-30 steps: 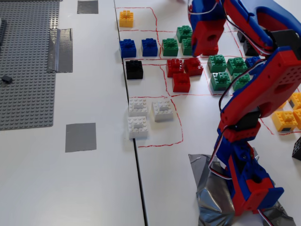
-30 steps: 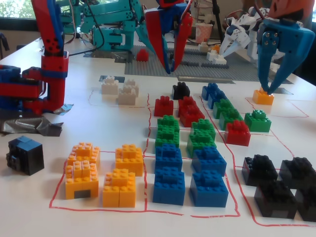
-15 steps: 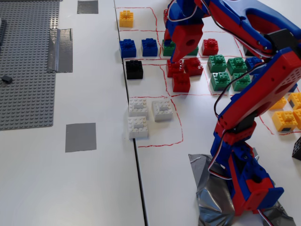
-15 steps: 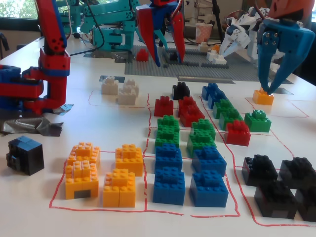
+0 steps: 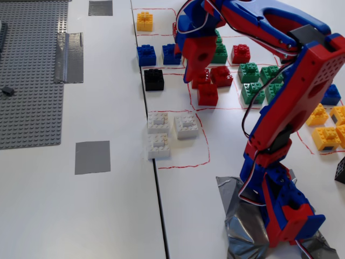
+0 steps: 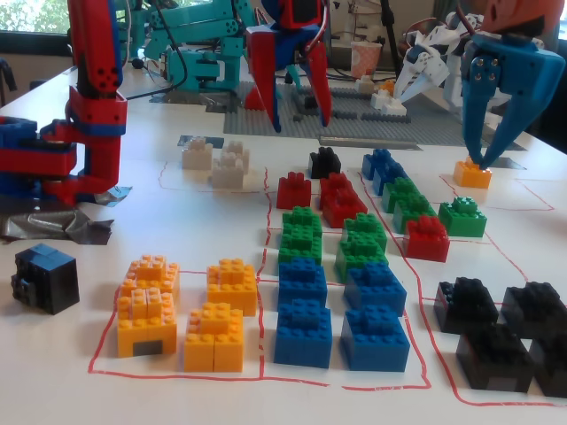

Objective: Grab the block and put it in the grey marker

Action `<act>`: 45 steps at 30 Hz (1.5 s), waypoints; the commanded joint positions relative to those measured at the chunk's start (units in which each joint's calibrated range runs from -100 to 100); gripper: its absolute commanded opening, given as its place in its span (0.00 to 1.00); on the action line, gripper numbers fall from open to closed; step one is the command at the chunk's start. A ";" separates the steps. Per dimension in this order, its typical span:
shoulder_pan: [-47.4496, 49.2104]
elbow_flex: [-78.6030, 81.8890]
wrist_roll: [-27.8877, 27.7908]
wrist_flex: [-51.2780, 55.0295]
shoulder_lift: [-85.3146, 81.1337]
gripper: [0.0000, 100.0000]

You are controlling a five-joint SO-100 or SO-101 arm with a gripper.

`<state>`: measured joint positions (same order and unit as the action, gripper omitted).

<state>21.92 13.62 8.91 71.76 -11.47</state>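
Black block [image 5: 153,79] sits alone on the white counter [image 5: 108,216]; the hand [image 6: 297,119] hangs above, fingers spread, empty.

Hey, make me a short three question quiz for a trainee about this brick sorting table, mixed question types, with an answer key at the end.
1. True or false: the gripper is open and holds nothing.
2. In the fixed view from above, which lies nearer the grey marker: (a) the white bricks or (b) the yellow brick?
3. Fill in: the block sits just below two ___ bricks in that view.

Key: 1 true, its fingers are spread above the table, empty. 2 a. 3 blue.
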 commanded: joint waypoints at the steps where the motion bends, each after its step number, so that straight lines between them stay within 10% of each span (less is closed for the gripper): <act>1: 1.83 -5.90 0.59 -1.05 -0.33 0.27; 45: 1.44 -31.61 5.67 -0.40 26.08 0.32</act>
<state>23.45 -12.44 14.68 71.36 16.65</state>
